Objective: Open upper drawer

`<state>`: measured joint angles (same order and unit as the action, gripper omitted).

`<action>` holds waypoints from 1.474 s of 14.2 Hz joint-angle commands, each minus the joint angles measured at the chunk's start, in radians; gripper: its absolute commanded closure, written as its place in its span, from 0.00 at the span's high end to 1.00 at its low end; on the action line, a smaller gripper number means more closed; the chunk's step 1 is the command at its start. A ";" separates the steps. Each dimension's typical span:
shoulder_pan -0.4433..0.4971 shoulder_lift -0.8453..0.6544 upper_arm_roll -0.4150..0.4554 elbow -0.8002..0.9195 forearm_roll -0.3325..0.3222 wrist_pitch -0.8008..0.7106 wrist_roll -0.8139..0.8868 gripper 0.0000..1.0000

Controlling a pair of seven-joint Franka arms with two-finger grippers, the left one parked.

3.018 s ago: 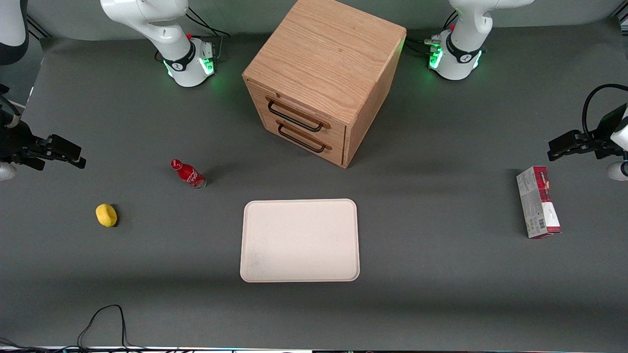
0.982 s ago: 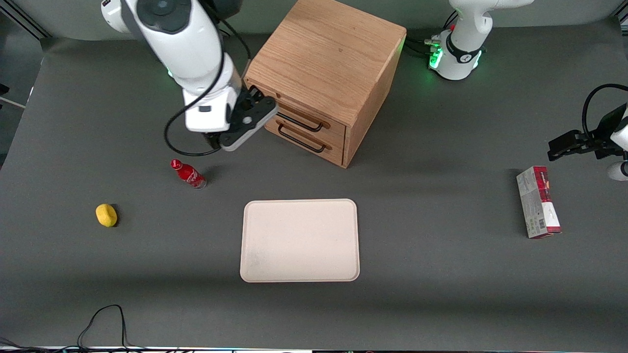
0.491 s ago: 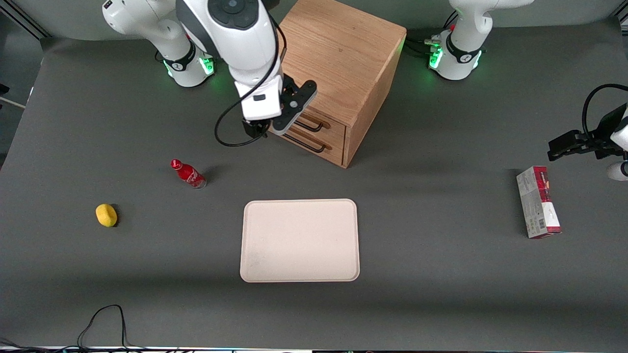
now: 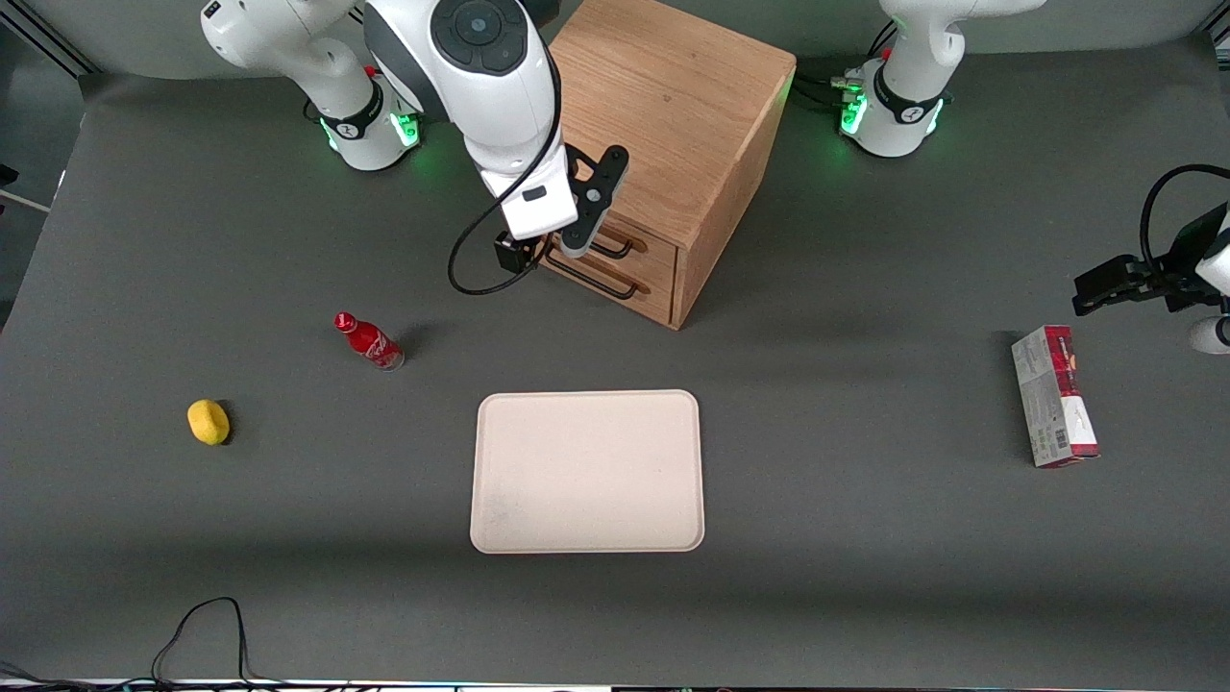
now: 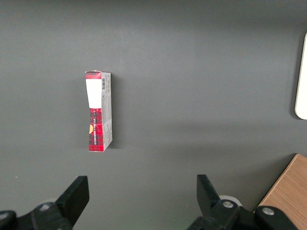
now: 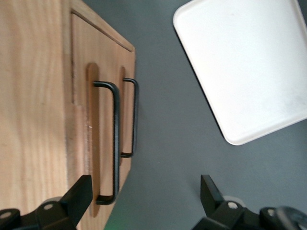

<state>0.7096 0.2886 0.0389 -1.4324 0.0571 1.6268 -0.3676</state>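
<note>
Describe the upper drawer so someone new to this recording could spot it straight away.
Find the oak cabinet standing between the two arm bases. Its front carries two wood drawers with black wire handles; the upper drawer is the one directly under the cabinet's top, above the bottom drawer. The open end effector hovers at its handle.
</note>
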 commanded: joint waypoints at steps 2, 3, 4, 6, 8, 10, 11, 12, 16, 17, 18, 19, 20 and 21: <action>0.004 -0.026 -0.013 -0.028 0.049 -0.004 -0.033 1.00; 0.004 -0.026 -0.013 -0.039 0.049 0.004 -0.033 1.00; 0.004 -0.029 -0.014 -0.055 0.047 0.010 -0.033 1.00; 0.005 -0.049 -0.014 -0.126 0.047 0.074 -0.033 1.00; 0.005 -0.077 -0.014 -0.207 0.047 0.145 -0.033 1.00; 0.007 -0.078 -0.014 -0.243 0.047 0.179 -0.034 1.00; 0.007 -0.078 -0.014 -0.255 0.046 0.195 -0.034 1.00; 0.007 -0.078 -0.013 -0.272 0.046 0.214 -0.034 1.00; 0.008 -0.077 -0.013 -0.310 0.047 0.268 -0.033 1.00; 0.008 -0.077 -0.011 -0.318 0.046 0.275 -0.034 1.00; 0.008 -0.077 -0.013 -0.322 0.046 0.283 -0.034 1.00; 0.008 -0.075 -0.013 -0.322 0.046 0.288 -0.034 1.00; 0.007 -0.072 -0.013 -0.322 0.046 0.289 -0.034 1.00; 0.008 -0.069 -0.013 -0.322 0.046 0.292 -0.034 1.00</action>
<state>0.7097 0.2419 0.0361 -1.7246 0.0809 1.8935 -0.3726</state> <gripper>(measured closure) 0.000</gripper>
